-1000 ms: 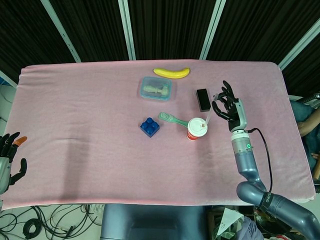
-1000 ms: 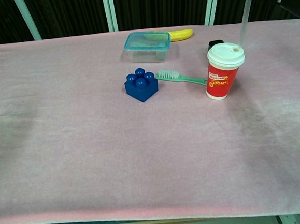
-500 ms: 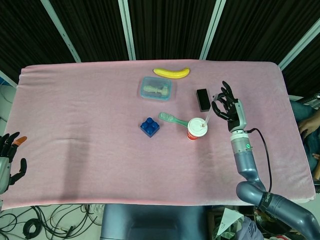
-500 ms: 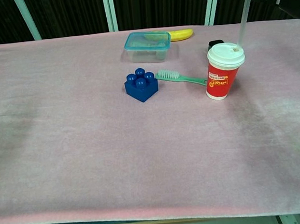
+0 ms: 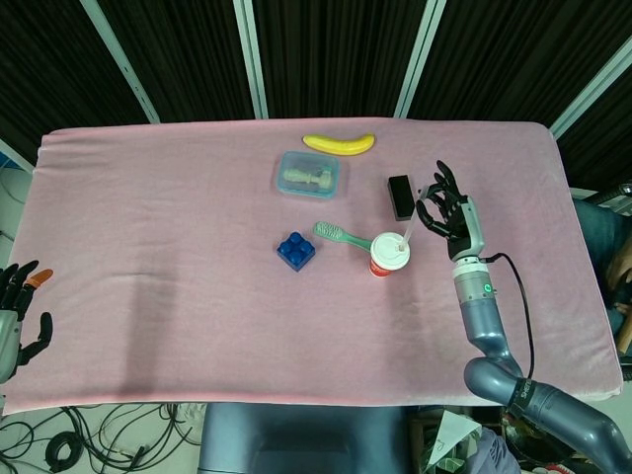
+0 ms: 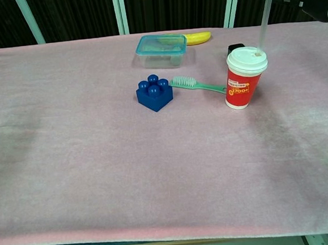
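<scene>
While the left robot hand (image 5: 20, 316) idles off the table's (image 5: 148, 227) near corner, fingers loosely spread and holding nothing, the blue block (image 5: 295, 249) and toothbrush (image 5: 341, 235) lie beside the red cup (image 5: 388, 255). Its straw (image 5: 408, 229) is pinched by the right robot hand (image 5: 447, 214), which has stayed almost still, tilting it.

Black robot hand (image 5: 446, 209), grey arm with black cable
</scene>
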Tool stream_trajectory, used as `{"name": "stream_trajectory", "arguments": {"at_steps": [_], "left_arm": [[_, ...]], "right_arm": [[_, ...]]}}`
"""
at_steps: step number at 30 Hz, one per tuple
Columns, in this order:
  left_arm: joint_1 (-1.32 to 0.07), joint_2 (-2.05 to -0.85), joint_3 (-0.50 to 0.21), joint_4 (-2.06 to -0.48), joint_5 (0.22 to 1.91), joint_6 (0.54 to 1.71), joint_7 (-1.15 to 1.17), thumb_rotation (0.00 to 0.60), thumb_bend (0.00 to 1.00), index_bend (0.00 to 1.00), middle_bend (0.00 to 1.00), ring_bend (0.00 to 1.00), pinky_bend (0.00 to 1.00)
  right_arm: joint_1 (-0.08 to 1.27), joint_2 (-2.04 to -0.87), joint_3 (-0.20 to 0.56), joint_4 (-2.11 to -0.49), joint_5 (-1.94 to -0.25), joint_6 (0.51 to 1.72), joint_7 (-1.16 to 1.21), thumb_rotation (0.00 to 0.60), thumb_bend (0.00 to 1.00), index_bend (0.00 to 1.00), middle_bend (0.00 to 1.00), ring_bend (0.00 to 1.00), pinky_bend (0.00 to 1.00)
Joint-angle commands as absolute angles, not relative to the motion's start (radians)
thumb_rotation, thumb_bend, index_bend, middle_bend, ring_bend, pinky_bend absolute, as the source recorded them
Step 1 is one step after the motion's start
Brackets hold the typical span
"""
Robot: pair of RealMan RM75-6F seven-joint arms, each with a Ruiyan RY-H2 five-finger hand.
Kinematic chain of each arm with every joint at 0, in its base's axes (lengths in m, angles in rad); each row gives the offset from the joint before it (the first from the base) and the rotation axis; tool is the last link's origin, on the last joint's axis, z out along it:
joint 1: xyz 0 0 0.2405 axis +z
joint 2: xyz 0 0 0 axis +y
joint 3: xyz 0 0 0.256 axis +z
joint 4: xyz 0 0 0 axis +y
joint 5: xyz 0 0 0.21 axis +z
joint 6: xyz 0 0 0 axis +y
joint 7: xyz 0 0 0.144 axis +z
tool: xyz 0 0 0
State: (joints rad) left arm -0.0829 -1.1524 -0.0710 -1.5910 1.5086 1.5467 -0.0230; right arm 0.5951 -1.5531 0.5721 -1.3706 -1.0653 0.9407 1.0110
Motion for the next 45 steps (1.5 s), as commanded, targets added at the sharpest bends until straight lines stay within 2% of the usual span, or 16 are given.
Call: {"name": "stream_trajectory", "arguments": {"at_steps": [1, 31, 45], "left_arm": [[-0.083, -1.152, -0.071, -1.591, 1.508, 1.547, -0.023, 0.6, 0.58, 0.2, 0.08, 0.02, 0.0], [-0.083, -1.152, -0.072, -1.593, 1.506, 1.546, -0.022, 0.6, 0.58, 0.2, 0.08, 0.02, 0.0], [-0.082, -1.151, -0.073, -1.595, 1.501, 1.543, -0.018, 0.6, 0.58, 0.2, 0.08, 0.02, 0.0]], "right_arm": [[0.594, -1.555, 0.572, -1.368, -1.065, 0.94, 1.011, 0.6, 0.36, 0.66, 0.0, 0.02, 0.18], [0.571, -1.607, 0.531, -1.305, -1.156, 0.97, 1.13, 0.6, 0.38, 0.66, 0.01, 0.02, 0.18], [0.553, -1.645, 0.445, -1.221, -1.277, 1.019, 1.225, 0.6, 0.39, 0.66, 0.01, 0.02, 0.18]]}}
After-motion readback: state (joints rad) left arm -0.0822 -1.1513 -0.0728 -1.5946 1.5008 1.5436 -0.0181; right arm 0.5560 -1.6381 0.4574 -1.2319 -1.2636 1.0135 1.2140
